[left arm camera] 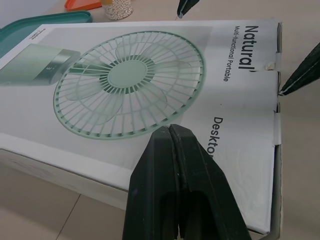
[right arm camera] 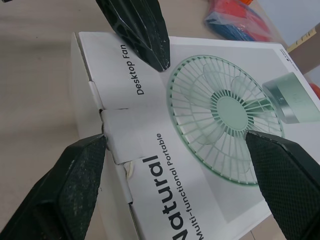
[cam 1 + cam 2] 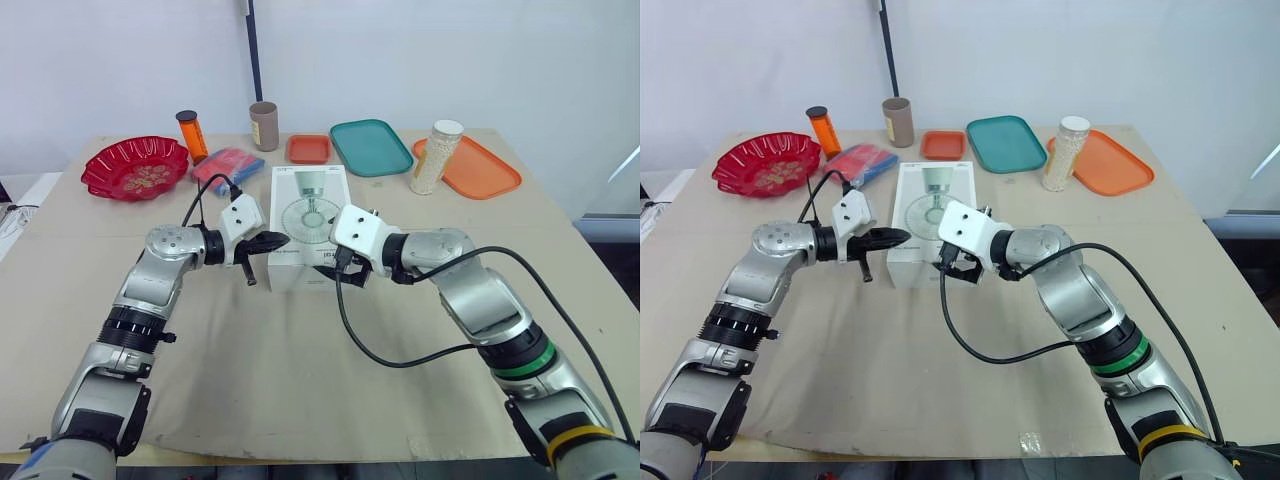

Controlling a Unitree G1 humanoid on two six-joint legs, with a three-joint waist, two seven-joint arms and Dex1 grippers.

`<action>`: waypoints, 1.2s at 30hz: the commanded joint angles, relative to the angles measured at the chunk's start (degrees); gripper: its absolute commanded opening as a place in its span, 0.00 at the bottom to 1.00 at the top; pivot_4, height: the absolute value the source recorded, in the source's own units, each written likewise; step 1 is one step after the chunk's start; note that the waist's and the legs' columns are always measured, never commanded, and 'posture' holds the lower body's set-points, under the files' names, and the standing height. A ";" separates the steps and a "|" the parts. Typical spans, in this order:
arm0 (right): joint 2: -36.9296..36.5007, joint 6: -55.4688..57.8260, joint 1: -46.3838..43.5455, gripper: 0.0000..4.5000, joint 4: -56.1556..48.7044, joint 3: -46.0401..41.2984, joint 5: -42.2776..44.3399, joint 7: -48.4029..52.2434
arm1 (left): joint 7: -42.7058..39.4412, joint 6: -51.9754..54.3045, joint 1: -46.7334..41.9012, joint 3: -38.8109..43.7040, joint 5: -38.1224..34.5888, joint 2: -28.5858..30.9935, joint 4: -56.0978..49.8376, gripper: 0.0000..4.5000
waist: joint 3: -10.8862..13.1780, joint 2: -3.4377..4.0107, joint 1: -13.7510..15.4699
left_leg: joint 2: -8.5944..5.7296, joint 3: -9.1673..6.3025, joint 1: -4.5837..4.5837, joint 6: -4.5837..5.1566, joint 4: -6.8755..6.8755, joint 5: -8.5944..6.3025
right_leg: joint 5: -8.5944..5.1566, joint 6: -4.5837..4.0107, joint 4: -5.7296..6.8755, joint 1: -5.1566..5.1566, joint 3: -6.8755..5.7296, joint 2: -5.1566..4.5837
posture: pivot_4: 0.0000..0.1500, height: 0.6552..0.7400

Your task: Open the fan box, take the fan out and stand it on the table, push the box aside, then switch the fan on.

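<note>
On bench (image 3: 300,380) centre: fan box (image 3: 310,215), flaps closed. Over its near-left corner: left pincer (image 3: 276,241), pressed closed. Over near end: right pincer (image 3: 350,270), spread wide above box.

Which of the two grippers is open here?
The right gripper: its fingers stand wide apart over the fan box, while the left gripper has its fingers pressed together.

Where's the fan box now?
In the head views the fan box lies flat at table centre, before the small orange tray, left gripper at its left edge, right gripper at its near end.
</note>
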 commanded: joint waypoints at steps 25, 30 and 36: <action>1.25 2.78 -3.40 1.00 0.40 -4.43 0.52 -0.16 | -1.85 -1.53 5.48 -5.43 3.83 0.15 0.72 0.02 | -0.02 0.02 0.01 | 0.00 -0.01 0.02 0.00 -0.02 0.00 | 0.00 0.00 0.00 0.01 0.00 -0.01 | 1.00 1.00; 1.67 3.09 -4.40 1.00 1.65 -5.62 0.88 -1.09 | -1.47 -1.60 5.46 -5.19 3.80 0.05 0.91 0.02 | -0.05 0.02 0.00 | 0.00 0.02 0.04 0.00 -0.05 0.00 | 0.00 0.00 0.00 0.01 0.00 -0.01 | 1.00 1.00; 3.00 4.29 -6.16 1.00 3.39 -9.00 2.17 -3.77 | -1.11 -1.62 5.65 -4.95 3.85 0.13 0.88 0.02 | -0.07 0.05 0.03 | 0.00 0.02 0.07 -0.01 -0.09 0.01 | 0.00 0.00 0.00 0.02 0.01 -0.02 | 1.00 1.00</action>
